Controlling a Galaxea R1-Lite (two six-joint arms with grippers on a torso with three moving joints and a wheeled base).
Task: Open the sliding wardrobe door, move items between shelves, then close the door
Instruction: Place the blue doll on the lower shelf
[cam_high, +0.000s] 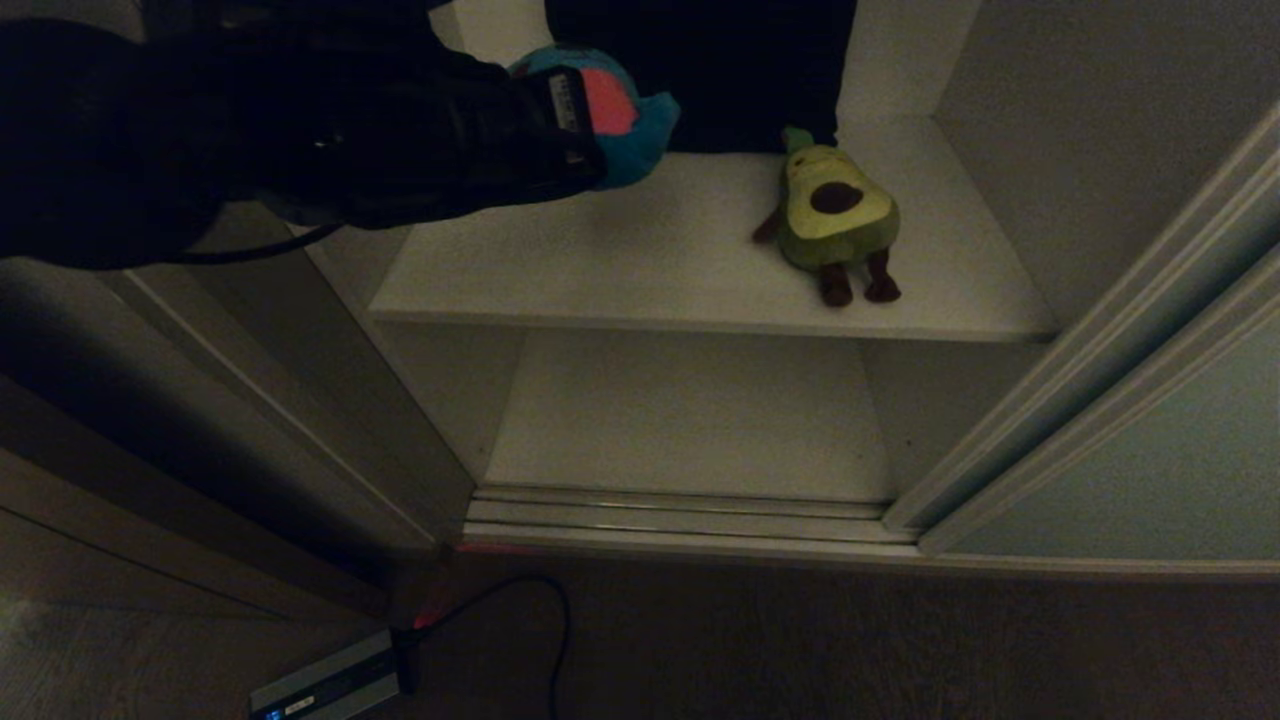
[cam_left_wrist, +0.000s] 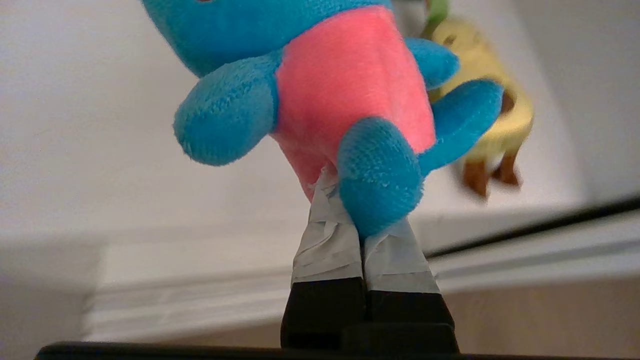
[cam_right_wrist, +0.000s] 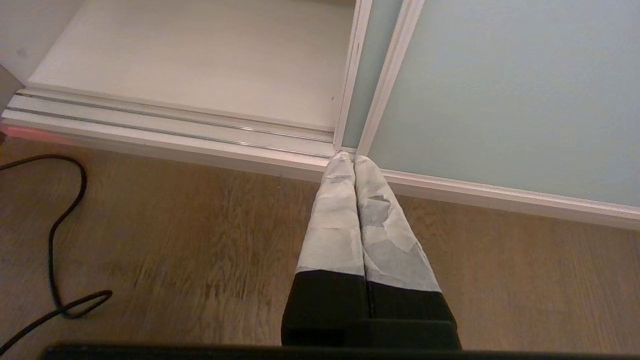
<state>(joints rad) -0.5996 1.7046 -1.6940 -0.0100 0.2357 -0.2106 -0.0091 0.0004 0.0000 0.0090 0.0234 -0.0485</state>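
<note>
Pinching the blue monster toy (cam_left_wrist: 345, 90) by its lower body in the left gripper (cam_left_wrist: 350, 220), jaws clamped tight, carrying it above the upper shelf (cam_high: 650, 270). Lying off to the tool's right, on that shelf: avocado toy (cam_high: 835, 215). Further right, hanging idle with fingers pressed together, empty, before the slid-open door (cam_right_wrist: 500, 90): right gripper (cam_right_wrist: 352, 162).

no text, brand, number or sign can be read anywhere in these views. a small pale label (cam_high: 568, 103) sits on the left hand (cam_high: 590, 120) in the head view, with dark marks on it too small to make out. the grey box (cam_high: 325, 685) on the floor carries a faint light patch on its front, also too small to tell. the teal plush (cam_left_wrist: 320, 85), the avocado plush (cam_high: 835, 210) and the sliding door (cam_right_wrist: 500, 90) show no lettering.
</note>
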